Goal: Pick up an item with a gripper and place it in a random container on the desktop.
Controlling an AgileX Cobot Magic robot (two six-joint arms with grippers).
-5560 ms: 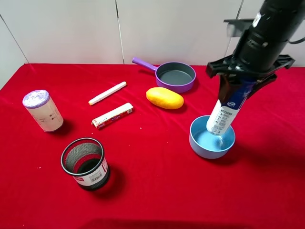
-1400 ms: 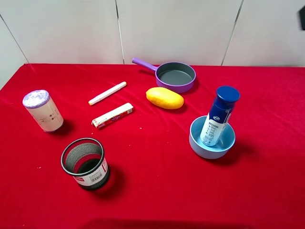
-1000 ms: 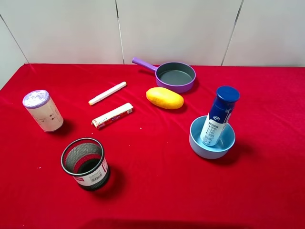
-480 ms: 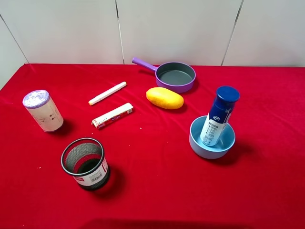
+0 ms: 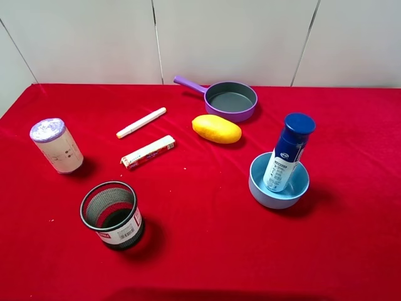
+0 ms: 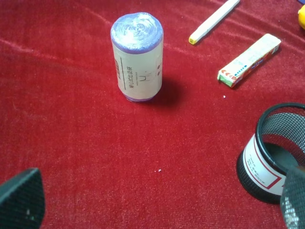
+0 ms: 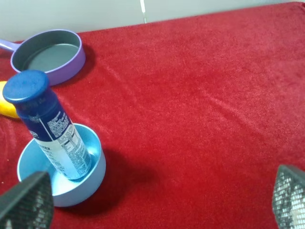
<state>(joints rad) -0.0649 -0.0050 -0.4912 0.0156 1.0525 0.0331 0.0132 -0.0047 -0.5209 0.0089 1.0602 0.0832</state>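
Observation:
The item, a slim white bottle with a dark blue cap (image 5: 286, 155), stands slightly tilted inside the container, a light blue bowl (image 5: 262, 188), on the right of the red desktop (image 5: 207, 213). No gripper touches it. In the right wrist view the bottle (image 7: 51, 128) and the bowl (image 7: 91, 172) lie ahead and off to one side of my right gripper (image 7: 157, 198), which is open with only red cloth between its fingers. My left gripper (image 6: 157, 202) is also open, above bare cloth. Neither arm shows in the exterior high view.
A purple pan (image 5: 230, 99) and a yellow fruit (image 5: 216, 128) lie behind the bowl. A white marker (image 5: 141, 122) and a small box (image 5: 148, 152) sit mid-left. A white cylinder with a purple top (image 6: 137, 57) and a black mesh cup (image 6: 279, 152) stand near the left gripper.
The right gripper, earlier shut on the bottle over the bowl, has let go and left the exterior high view. The bottle stays in the bowl; nothing moved in the last second.

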